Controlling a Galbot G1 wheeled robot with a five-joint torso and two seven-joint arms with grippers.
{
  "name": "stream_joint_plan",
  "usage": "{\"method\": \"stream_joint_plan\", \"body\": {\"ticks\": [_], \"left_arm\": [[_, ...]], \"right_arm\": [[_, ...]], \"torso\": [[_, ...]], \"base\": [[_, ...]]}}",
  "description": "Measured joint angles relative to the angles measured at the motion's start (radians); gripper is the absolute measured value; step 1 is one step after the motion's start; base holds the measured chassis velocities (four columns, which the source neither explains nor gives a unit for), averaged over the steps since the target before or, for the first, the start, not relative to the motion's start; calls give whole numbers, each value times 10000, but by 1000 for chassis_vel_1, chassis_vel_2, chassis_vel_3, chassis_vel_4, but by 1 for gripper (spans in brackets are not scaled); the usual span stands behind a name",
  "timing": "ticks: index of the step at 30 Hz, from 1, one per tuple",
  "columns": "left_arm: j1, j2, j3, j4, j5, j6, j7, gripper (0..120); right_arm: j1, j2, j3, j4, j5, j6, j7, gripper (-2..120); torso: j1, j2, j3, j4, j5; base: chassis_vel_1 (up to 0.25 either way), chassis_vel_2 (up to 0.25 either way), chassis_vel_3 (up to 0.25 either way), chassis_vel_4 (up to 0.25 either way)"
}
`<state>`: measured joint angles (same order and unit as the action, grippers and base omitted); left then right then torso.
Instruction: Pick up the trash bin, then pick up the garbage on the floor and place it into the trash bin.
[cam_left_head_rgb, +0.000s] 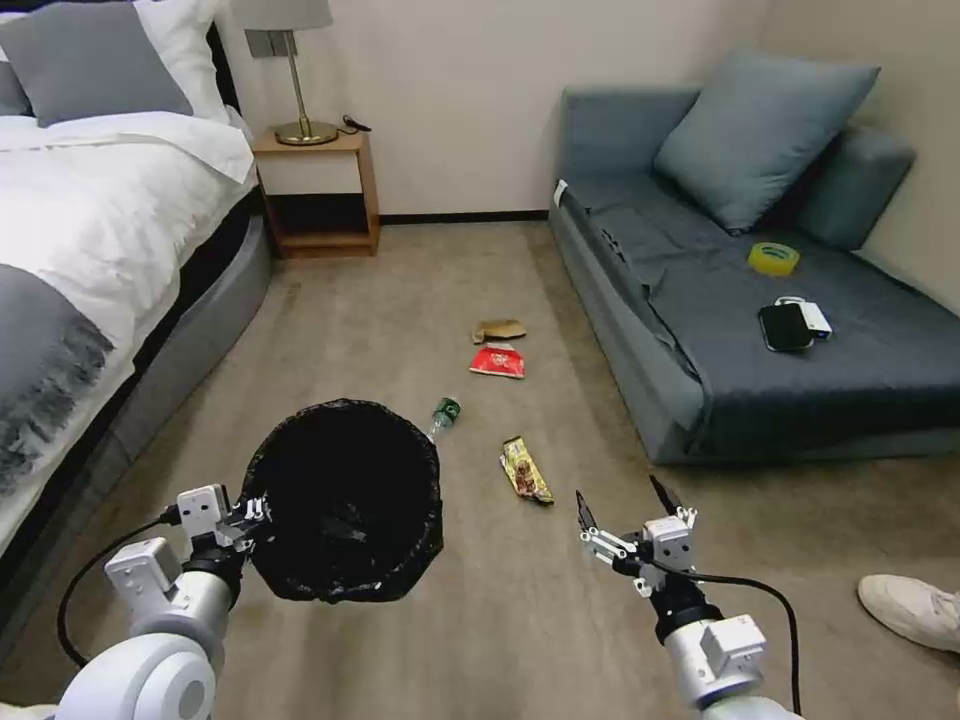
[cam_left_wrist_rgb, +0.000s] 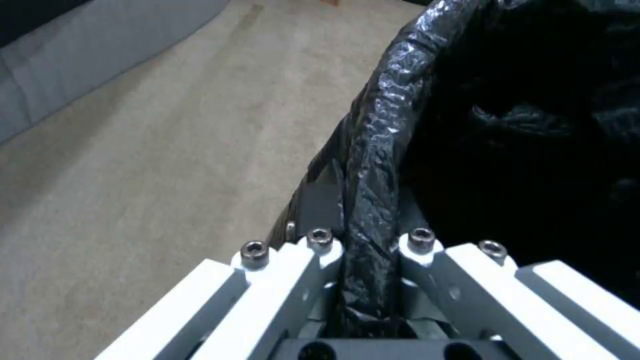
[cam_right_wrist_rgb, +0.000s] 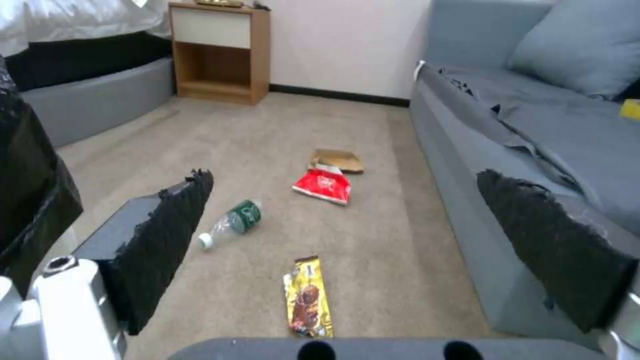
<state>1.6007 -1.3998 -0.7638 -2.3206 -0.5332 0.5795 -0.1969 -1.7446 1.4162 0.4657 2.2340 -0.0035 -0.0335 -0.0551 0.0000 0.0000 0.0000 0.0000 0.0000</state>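
Black-lined trash bin (cam_left_head_rgb: 345, 500) in left pincer (cam_left_head_rgb: 255, 515); right pincer (cam_left_head_rgb: 625, 508) agape.

bins: one bin (cam_left_head_rgb: 345, 500) | bottles: one bottle (cam_left_head_rgb: 445, 414) | wrappers: two, yellow wrapper (cam_left_head_rgb: 526, 469), red wrapper (cam_left_head_rgb: 498, 361) | paper scraps: one scrap (cam_left_head_rgb: 500, 329) | tape rolls: one roll (cam_left_head_rgb: 773, 258) | phones: one phone (cam_left_head_rgb: 786, 327)

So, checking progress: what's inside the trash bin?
The trash bin, its rim held by the left gripper, shows crumpled black liner inside; no litter visible, though its dark bottom is unclear.
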Motion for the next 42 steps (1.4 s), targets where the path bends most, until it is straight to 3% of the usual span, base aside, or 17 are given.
{"method": "stream_joint_plan", "body": {"ticks": [42], "left_arm": [[-80,-35,-135,86,-10,-62,-11,4]], "right_arm": [[150,14,-354,-345,142,-126,24,100]], "torso": [[0,0,0,-1,0]], "base": [[-108,106,105,-111]]}}
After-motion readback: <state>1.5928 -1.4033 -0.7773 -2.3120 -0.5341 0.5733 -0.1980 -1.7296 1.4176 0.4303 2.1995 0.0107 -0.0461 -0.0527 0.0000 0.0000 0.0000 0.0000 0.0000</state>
